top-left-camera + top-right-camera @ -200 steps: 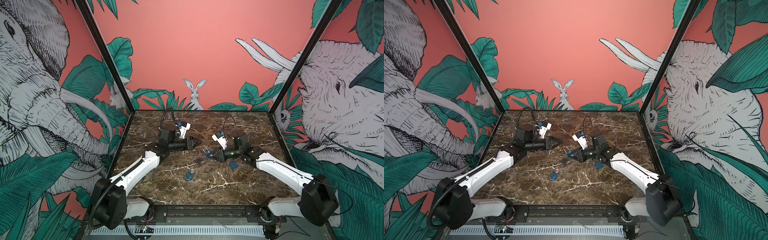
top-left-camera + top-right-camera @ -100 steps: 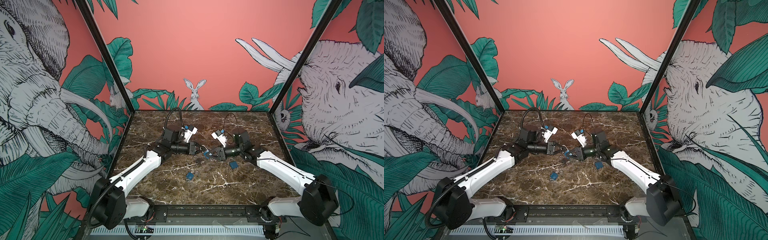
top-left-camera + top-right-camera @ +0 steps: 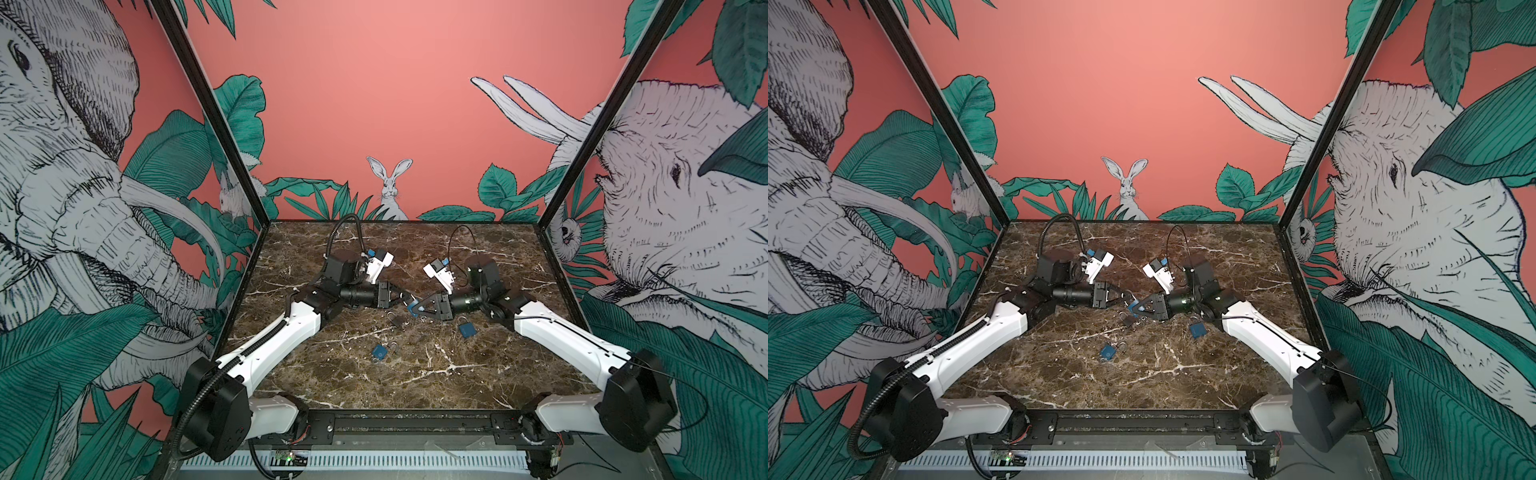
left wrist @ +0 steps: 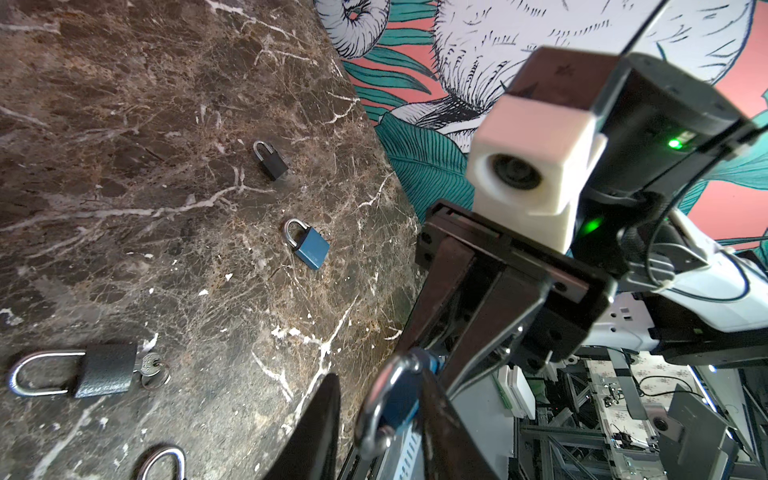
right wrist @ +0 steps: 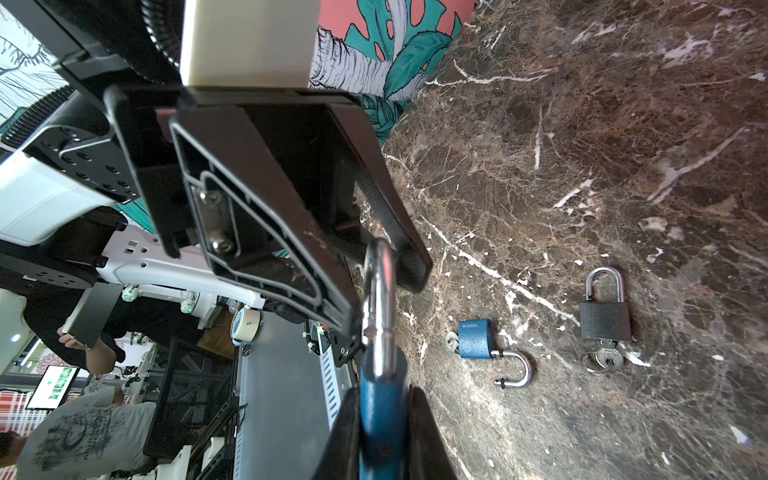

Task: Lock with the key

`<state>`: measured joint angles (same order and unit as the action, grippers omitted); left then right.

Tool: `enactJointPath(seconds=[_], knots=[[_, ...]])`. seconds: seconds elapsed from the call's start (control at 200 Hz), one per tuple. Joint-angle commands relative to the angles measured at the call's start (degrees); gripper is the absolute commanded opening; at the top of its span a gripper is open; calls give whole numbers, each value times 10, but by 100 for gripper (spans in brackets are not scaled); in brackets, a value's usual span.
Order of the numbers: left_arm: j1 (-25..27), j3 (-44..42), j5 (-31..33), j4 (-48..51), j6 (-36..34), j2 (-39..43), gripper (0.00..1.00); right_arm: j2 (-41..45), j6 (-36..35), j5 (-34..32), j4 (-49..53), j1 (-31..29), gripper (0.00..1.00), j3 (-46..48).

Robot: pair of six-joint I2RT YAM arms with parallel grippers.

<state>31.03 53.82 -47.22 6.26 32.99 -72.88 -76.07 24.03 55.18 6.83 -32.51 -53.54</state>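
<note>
Blue padlock [image 5: 382, 436] sits clamped by its body in the right gripper [image 5: 382, 399] above the worktop [image 5: 582, 166]; the left gripper [image 4: 378, 386] stands slightly parted around its steel shackle [image 5: 379, 291]. A loose blue padlock [image 5: 476, 343] reads BLOSSOM.

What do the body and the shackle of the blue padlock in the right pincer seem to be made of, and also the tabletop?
The blue padlock body looks like metal under a blue coating: even colour, soft sheen. Its shackle is polished steel or chromed metal, judging by mirror-like highlights. The tabletop is brown marble or a marble-look laminate: white veins, slight gloss.
</note>
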Motion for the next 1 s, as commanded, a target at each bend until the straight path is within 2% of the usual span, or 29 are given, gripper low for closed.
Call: enactJointPath(seconds=[0.0,0.265,0.52,0.605,0.645,0.815,0.995], knots=[[-6,4,-8,-19,2,18,33,4,2,24,-18,2,0,-15],[-11,-2,-20,-33,8,13,17,7,5,34,-19,3,0,-17],[-11,-9,-30,-33,6,12,15,6,22,49,-37,3,0,-18],[-11,-12,-32,-33,4,10,7,6,35,59,-53,3,0,-17],[-11,-13,-34,-33,3,10,0,7,43,66,-61,3,0,-16],[-14,-19,-34,-33,-6,2,0,17,92,92,-117,3,0,-7],[-19,-28,-31,-33,-21,-8,0,25,173,127,-213,4,0,12]])
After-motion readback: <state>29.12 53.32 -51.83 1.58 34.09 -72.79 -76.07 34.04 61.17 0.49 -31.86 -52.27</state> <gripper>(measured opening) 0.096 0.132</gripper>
